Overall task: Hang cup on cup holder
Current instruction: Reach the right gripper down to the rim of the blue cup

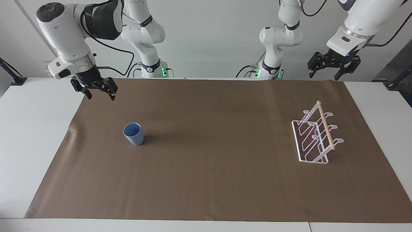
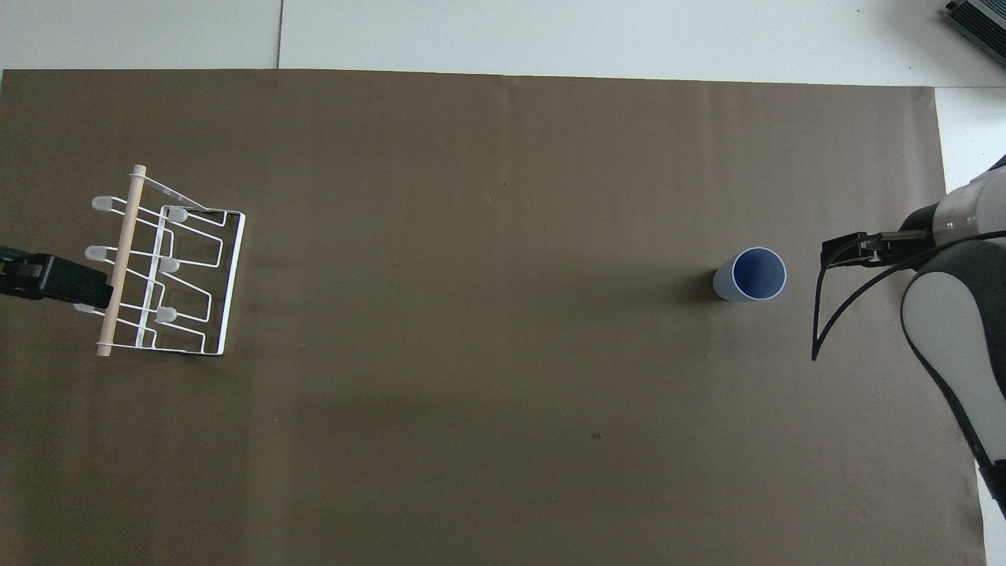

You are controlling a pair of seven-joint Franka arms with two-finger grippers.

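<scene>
The light-blue cup stands upright on the brown mat, mouth up, toward the right arm's end of the table. The white wire cup holder, with a wooden dowel along its top, stands toward the left arm's end with nothing on its prongs. My right gripper hangs open and empty in the air over the mat, apart from the cup, on the side of the mat's end edge. Raised over the outer side of the cup holder, my left gripper waits open and empty.
A brown mat covers most of the white table. A black cable loops down from the right wrist beside the cup. A dark device corner lies on the table beside the mat's corner farthest from the robots.
</scene>
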